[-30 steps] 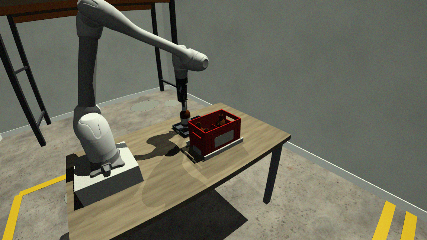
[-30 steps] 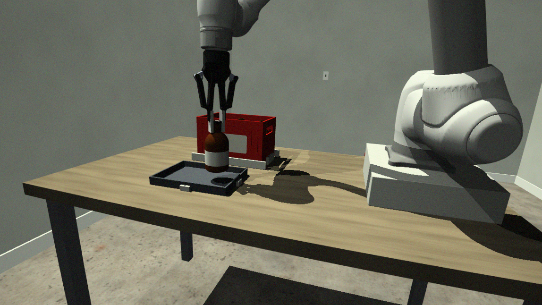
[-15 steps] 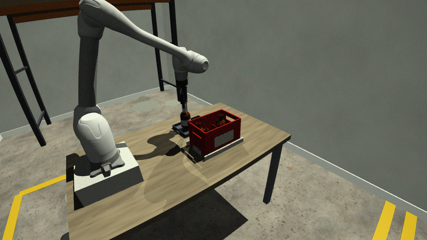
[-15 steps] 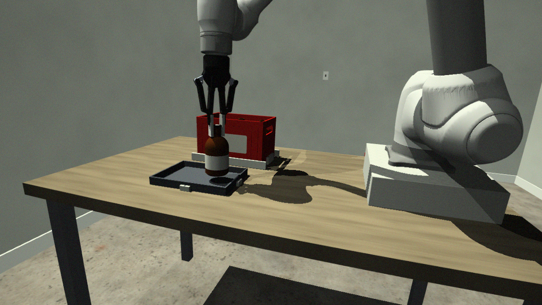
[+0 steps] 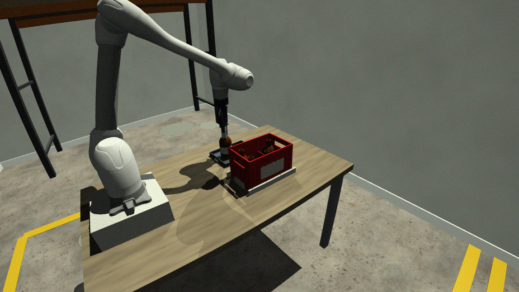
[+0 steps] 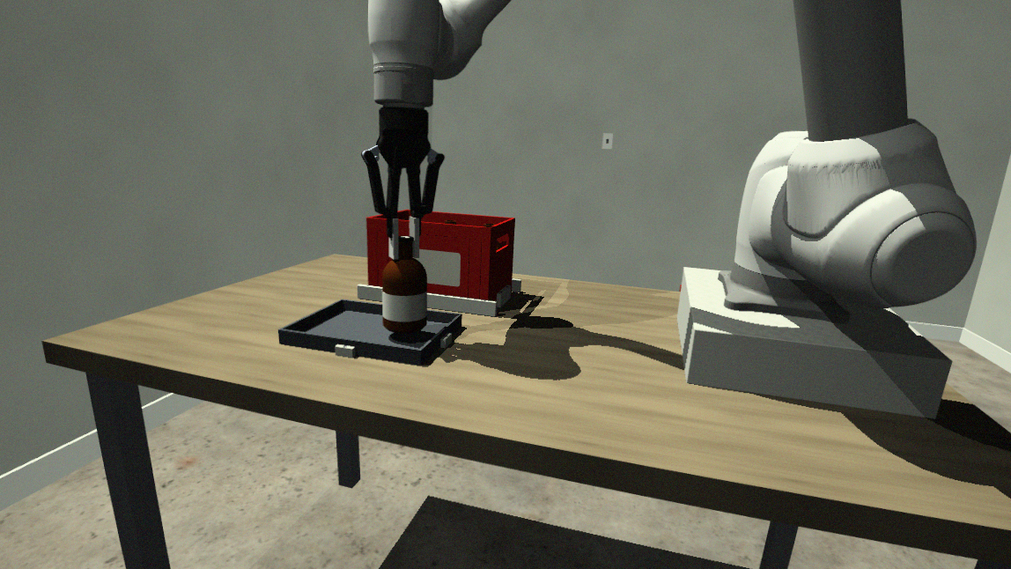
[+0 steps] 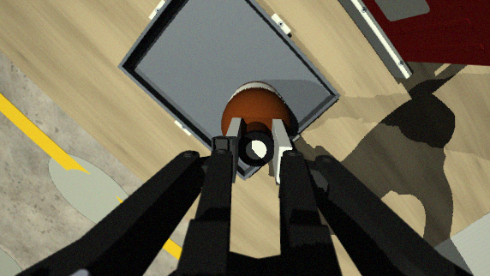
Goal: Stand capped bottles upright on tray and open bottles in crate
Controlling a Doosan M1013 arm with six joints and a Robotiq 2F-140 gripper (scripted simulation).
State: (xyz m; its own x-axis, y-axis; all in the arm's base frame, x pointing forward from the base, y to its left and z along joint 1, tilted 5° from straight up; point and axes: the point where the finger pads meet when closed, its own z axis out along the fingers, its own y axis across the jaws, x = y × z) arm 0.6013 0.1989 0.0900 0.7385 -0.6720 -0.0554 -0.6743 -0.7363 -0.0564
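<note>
A brown capped bottle (image 6: 404, 293) with a white label stands upright in the dark tray (image 6: 370, 330), near the tray's corner closest to the crate. It also shows in the wrist view (image 7: 255, 116) and in the top view (image 5: 224, 143). My gripper (image 6: 403, 244) points straight down and is shut on the bottle's neck, just below the cap (image 7: 256, 148). The bottle's base looks to be at the tray floor. The red crate (image 5: 261, 160) holds four open brown bottles (image 5: 265, 144), standing upright.
The crate sits on a pale base plate (image 6: 432, 299) right behind the tray. The robot's white pedestal (image 6: 806, 353) stands on the same table. A dark shelving frame (image 5: 25, 94) stands off the table, far behind.
</note>
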